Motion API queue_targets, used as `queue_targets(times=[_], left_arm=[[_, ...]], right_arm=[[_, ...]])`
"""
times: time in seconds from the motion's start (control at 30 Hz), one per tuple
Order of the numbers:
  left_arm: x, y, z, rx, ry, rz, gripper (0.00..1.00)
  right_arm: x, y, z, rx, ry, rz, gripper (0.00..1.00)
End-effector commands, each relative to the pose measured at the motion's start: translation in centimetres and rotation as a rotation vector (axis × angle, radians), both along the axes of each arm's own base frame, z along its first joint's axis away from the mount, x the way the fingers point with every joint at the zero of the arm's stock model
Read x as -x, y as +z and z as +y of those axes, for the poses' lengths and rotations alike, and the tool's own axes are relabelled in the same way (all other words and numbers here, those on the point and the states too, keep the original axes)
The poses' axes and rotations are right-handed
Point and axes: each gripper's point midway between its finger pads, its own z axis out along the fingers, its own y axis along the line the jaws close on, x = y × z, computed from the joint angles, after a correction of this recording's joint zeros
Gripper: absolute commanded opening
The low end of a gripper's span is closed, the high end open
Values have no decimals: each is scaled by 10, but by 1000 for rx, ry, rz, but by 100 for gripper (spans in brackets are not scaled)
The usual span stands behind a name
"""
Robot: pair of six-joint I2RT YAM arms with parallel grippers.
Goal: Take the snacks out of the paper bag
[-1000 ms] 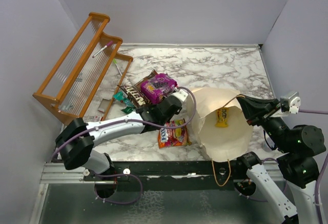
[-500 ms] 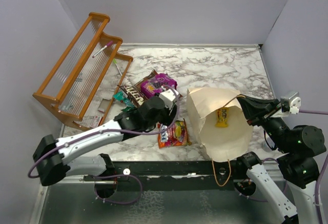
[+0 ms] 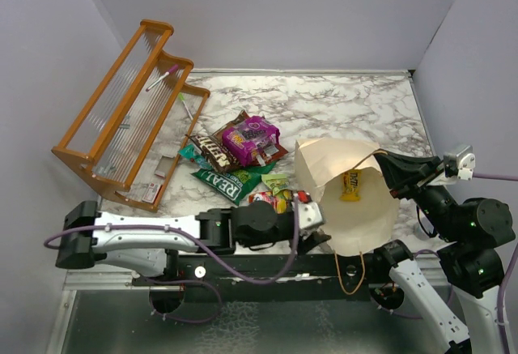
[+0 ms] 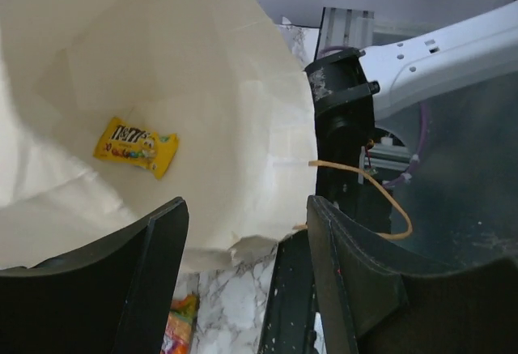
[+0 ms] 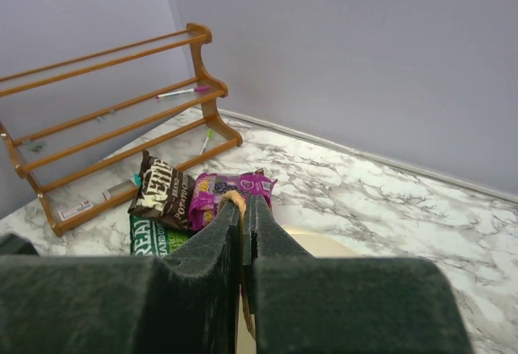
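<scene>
one small yellow packet (image 3: 351,185) lies inside the paper bag (image 3: 324,168), visible through its open mouth. the left gripper (image 4: 243,236) hovers at the bag's mouth, fingers spread with nothing between them. the right gripper (image 5: 244,216), at the bag's right rim, is pressed together on the brown cord handle (image 5: 234,198). left of the bag lie a magenta packet (image 3: 249,137), a brown packet (image 3: 217,150), a green bag (image 3: 227,180) and, nearest the bag, a red-orange packet (image 3: 275,200).
</scene>
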Motion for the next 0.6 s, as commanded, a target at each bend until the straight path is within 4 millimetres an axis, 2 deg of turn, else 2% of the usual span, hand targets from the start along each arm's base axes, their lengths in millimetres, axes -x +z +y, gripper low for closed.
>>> queue_targets(times=[0.0, 0.07, 0.13, 0.23, 0.33, 0.4, 0.43, 0.57], left_arm=[[12, 7, -44, -64, -1, -209, 62], [11, -13, -63, -177, 14, -302, 62], [0, -32, -80, -284, 50, -386, 62], [-15, -53, -98, -400, 92, -484, 63], [-24, -84, -117, -486, 78, -539, 65], [-33, -102, -120, -535, 70, -549, 65], [-39, -100, -126, -532, 75, -549, 65], [-66, -119, -129, -572, 78, -537, 65]], right_arm=[[2, 5, 0, -16, 7, -16, 2], [3, 6, 0, -19, 7, -17, 2], [5, 7, 0, -20, 11, -19, 2], [6, 8, 0, -19, 14, -21, 2], [8, 10, -1, -16, 10, -25, 2], [9, 11, -2, -15, 6, -28, 3], [9, 11, -2, -16, 6, -29, 2], [9, 12, -3, -15, 5, -27, 2]])
